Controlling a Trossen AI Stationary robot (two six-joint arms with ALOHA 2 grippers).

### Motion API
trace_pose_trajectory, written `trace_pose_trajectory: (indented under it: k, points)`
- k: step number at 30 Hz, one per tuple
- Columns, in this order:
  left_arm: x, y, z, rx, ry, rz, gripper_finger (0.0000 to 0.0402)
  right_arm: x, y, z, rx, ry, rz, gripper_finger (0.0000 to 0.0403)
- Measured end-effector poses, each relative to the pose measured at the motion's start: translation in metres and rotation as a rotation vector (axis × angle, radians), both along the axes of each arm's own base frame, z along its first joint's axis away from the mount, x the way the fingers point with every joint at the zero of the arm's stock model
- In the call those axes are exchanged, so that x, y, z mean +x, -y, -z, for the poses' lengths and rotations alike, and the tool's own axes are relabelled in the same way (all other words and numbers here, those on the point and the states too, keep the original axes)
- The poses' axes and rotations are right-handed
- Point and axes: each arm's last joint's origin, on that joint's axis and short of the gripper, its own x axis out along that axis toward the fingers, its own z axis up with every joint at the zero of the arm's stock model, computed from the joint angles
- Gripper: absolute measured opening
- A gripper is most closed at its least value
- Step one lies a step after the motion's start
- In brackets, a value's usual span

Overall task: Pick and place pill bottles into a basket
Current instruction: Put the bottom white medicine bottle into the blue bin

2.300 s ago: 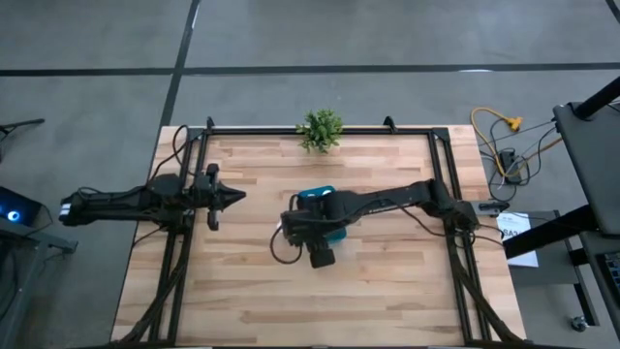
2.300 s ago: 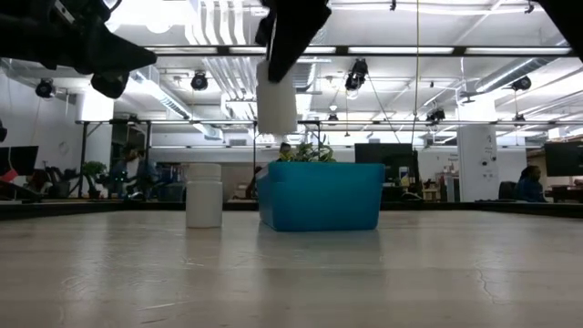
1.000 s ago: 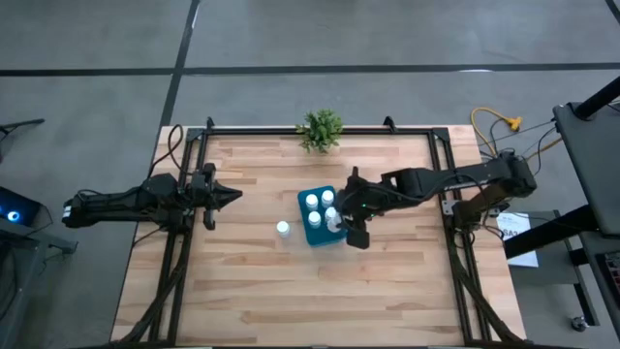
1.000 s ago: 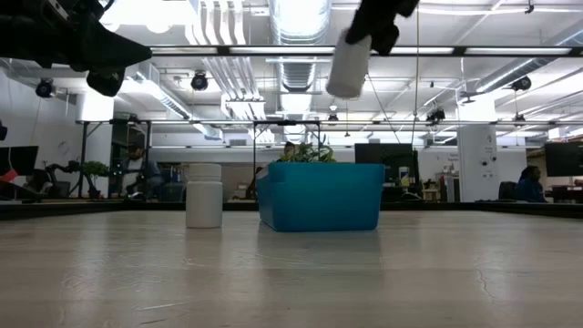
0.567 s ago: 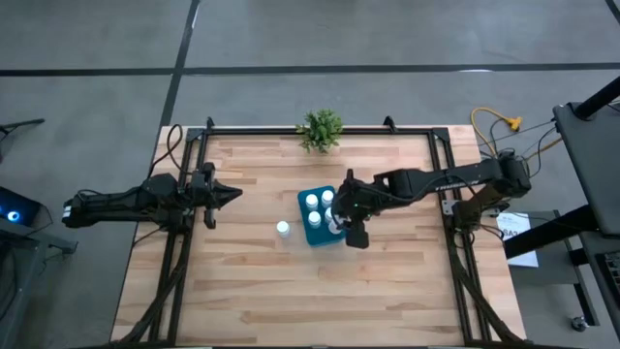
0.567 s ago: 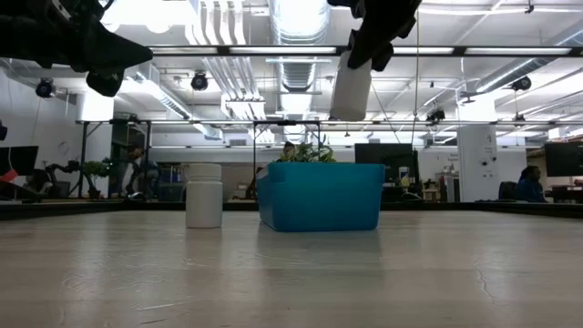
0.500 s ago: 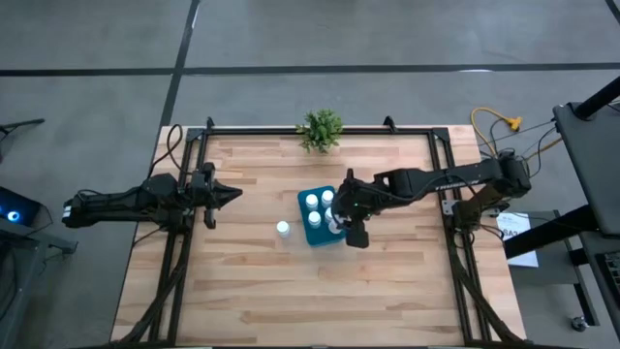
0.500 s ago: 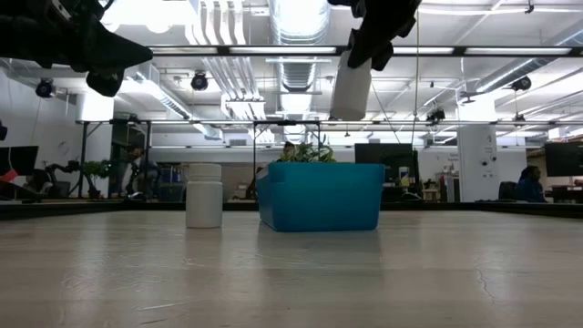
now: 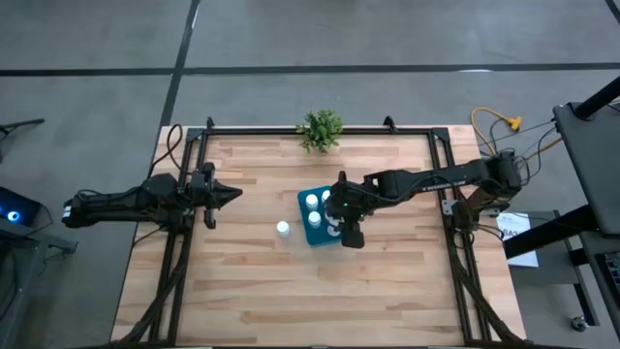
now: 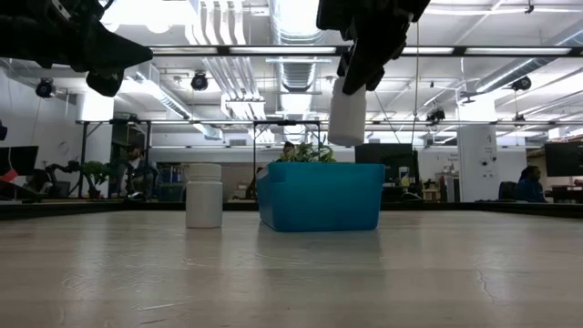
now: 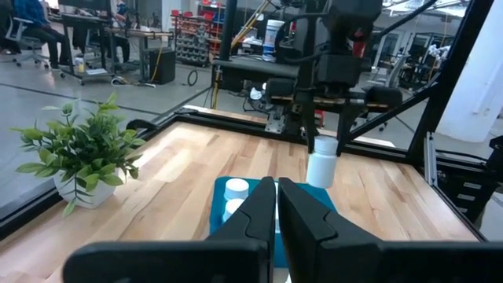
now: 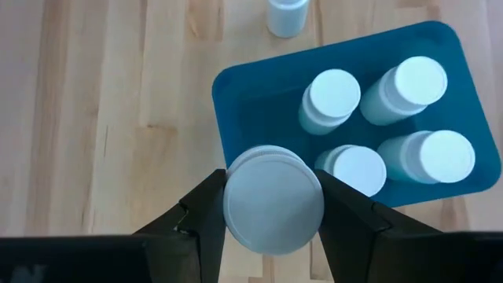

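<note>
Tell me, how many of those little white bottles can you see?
6. Four stand inside the blue basket. One is held above it by the right gripper. One stands on the table beside the basket.

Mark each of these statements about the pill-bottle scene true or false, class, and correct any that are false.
1. The right gripper holds a pill bottle above the basket. True.
2. The basket is empty. False: the right wrist view shows four bottles standing in it.
3. One bottle stands on the table outside the basket. True.
4. The left gripper is open over the basket. False: it is shut and waits off to the table's left side.
5. The potted plant sits inside the basket. False: it stands apart, at the table's far edge.
</note>
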Motion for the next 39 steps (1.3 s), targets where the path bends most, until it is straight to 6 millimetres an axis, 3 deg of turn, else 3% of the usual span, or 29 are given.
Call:
trace_pose_trajectory:
  k: [29, 39]
  points:
    - [0.0, 0.0, 0.0, 0.0, -0.002, -0.001, 0.0, -0.001, 0.011, 0.015, -0.014, -0.027, -0.013, 0.015]
    - [0.0, 0.0, 0.0, 0.001, 0.0, -0.002, 0.0, 0.011, 0.013, 0.035, -0.012, -0.074, -0.033, 0.015]
